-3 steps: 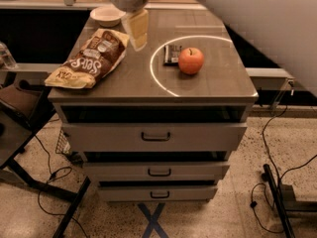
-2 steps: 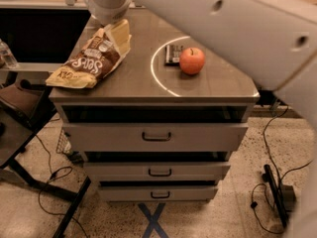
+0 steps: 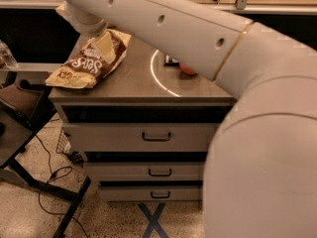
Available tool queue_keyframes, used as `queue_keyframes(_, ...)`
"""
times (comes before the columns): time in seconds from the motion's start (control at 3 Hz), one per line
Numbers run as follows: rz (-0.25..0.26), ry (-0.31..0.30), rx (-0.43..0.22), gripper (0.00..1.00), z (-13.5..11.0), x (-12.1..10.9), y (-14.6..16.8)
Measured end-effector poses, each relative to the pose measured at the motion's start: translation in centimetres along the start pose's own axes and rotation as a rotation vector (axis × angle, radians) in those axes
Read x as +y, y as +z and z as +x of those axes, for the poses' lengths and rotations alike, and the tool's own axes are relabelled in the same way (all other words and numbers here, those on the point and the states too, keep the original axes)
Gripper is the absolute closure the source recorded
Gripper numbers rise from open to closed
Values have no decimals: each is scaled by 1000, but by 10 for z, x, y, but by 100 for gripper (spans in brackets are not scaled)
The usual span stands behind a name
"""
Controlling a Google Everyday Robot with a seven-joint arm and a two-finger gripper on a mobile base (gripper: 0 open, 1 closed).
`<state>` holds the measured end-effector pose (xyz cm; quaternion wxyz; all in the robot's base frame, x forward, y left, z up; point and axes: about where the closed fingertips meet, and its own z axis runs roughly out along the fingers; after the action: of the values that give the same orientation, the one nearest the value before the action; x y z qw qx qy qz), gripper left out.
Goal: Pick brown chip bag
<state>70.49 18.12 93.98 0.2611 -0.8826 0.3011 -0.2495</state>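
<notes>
The brown chip bag (image 3: 89, 64) lies on the left part of the cabinet top (image 3: 130, 83). It is crinkly, with a brown middle, white lettering and tan-yellow ends. My gripper (image 3: 102, 42) is at the bag's far end, right over it but still some way above it. My large white arm (image 3: 198, 29) runs from the right across the top of the view and hides the right side of the cabinet top.
A red apple (image 3: 187, 70) and a small dark packet (image 3: 171, 59) lie inside a white ring, mostly hidden by the arm. The grey cabinet has three drawers (image 3: 156, 136). A black stand (image 3: 22, 113) and cable (image 3: 49, 175) are at the left. Blue X tape (image 3: 154, 218) marks the floor.
My gripper has moved left and down from above the cabinet's middle to the far end of the chip bag. The arm now covers the apple and the right side.
</notes>
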Motion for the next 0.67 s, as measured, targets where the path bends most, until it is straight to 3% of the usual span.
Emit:
queue_keyframes(0.33, -34, -107, -3, 0, -16, -3, 20)
queue_keyframes(0.67, -80, -197, -26, 0, -36, 10, 42)
